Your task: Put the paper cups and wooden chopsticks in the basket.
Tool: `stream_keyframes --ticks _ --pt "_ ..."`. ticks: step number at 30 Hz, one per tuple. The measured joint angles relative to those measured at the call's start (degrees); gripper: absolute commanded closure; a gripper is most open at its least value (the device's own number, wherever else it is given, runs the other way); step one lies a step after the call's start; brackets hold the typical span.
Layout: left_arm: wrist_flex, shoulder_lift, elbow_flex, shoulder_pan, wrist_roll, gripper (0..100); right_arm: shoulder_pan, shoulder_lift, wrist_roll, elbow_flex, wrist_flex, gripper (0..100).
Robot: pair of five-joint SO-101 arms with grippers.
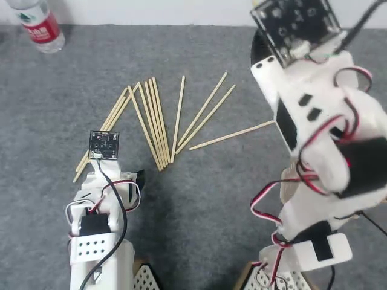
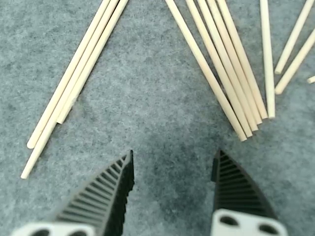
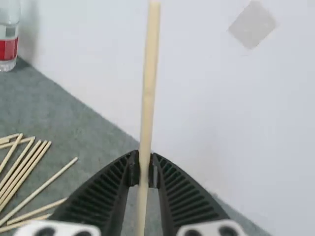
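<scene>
- The right gripper [image 3: 142,162] has its black ribbed jaws pressed onto a single pale round wooden chopstick [image 3: 149,73]. The stick runs straight out between the tips and far beyond them, toward the white wall [image 3: 231,108].
- The left gripper [image 2: 174,153] hangs low with its jaws spread. Between them is only the grey felt mat [image 2: 147,108].
- The loose wooden chopsticks [image 2: 224,64] lie flat on the mat ahead of the left tips. One bunch slants off beyond one jaw and a second bunch beyond the other, neither touching the gripper.
- A clear plastic bottle with a red label [image 1: 39,24] stands well clear of both grippers.
- Risk for the held stick: the pinch is a narrow one on a smooth round shaft with a long free end. A quick swing could make it pivot or slide out, and the far end could catch on the way to the basket.
- Risk for the left side: the sticks lie packed side by side (some touching). The jaws could close on several at once, or roll one away across the felt and come up with nothing.
</scene>
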Motion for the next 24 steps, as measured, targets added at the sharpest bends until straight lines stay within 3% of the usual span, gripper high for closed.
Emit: stream_keyframes --ticks 4,14,24 --pt "0.0 0.0 0.0 0.18 0.0 76 0.88 -0.79 -2.81 -0.7 0.0 99.2" --pt "0.0 0.0 0.0 0.18 0.0 76 13.36 -5.89 -14.24 -0.44 0.0 99.2" --pt "0.0 0.0 0.0 0.18 0.0 76 14.86 -19.43 -18.64 24.18 -0.26 99.2"
